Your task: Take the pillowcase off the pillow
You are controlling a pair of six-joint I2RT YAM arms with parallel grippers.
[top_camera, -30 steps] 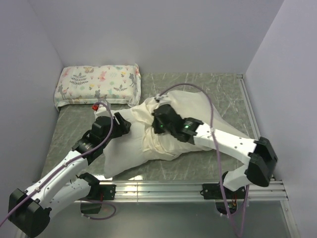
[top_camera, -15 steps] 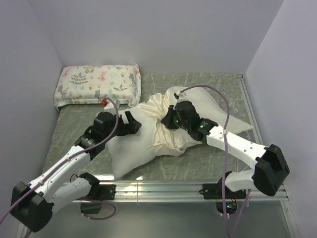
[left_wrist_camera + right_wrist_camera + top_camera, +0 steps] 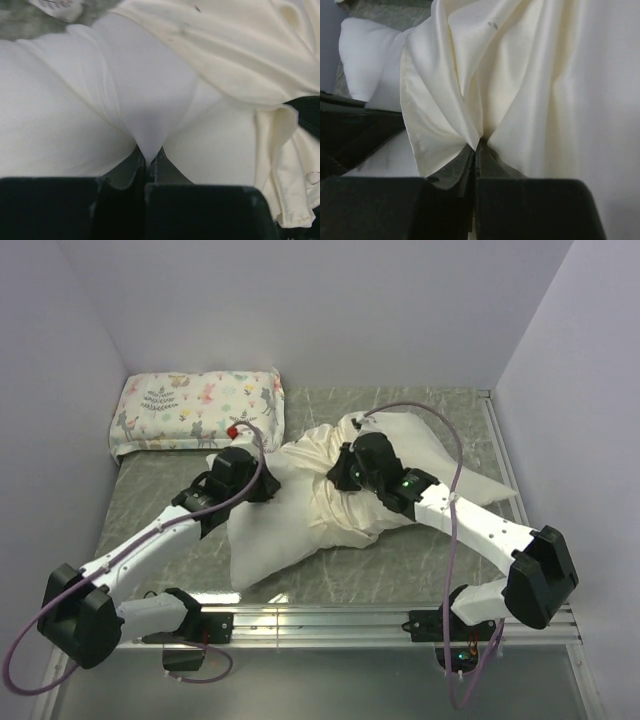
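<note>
There is one pillowcase [image 3: 335,510], cream and a little shiny, and it lies bunched in deep folds across the middle of the table [image 3: 140,495], around the middle part of the one white pillow [image 3: 262,540]. The bare end of this pillow comes out of the case toward the near left, and it looks whiter and more matte than the case. How far the pillow reaches inside the case on the right side, I cannot tell. Two grippers work on it, one for each thing. The right gripper [image 3: 476,146] has its fingers pressed together on a fold of the cream pillowcase, and the cloth spreads out from that pinch like a fan. The left gripper [image 3: 149,160] is clamped on a small peak of the white pillow, just beside the edge of the case. From above, the two grippers are near each other but apart, the left one [image 3: 268,486] on the bare pillow and the right one [image 3: 344,470] on top of the bunched case. A second, smaller pillow with a flower and animal print [image 3: 200,410] lies at the far left corner — so there are two pillows in all. Two purple cables [image 3: 440,430] run along the arms, one on each.
</note>
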